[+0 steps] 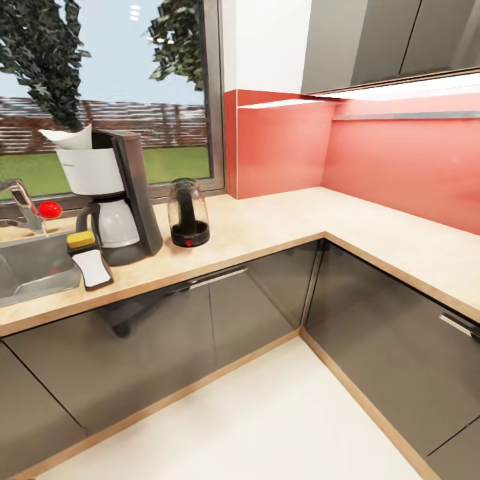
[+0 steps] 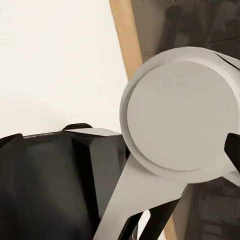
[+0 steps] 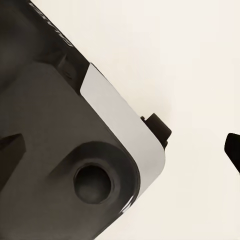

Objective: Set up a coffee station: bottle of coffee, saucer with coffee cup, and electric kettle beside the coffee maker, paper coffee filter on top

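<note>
Whether either end effector is open or closed cannot be told. On the light wood-grain surface [image 1: 280, 223], the black-framed coffee maker [image 1: 113, 193] is topped by a white paper filter [image 1: 68, 137]. The dark glass kettle [image 1: 188, 213] is set just beside it, at its three o'clock.

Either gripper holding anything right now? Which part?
Cannot be told: neither wrist view shows the jaws clearly. The kettle and coffee maker stand untouched on the countertop.

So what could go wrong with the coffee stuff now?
The paper coffee filter sits loosely on top of the coffee maker, so a bump might knock it off. The electric kettle stands very close beside the coffee maker, leaving little room there for the saucer, cup or bottle without nudging something.
</note>
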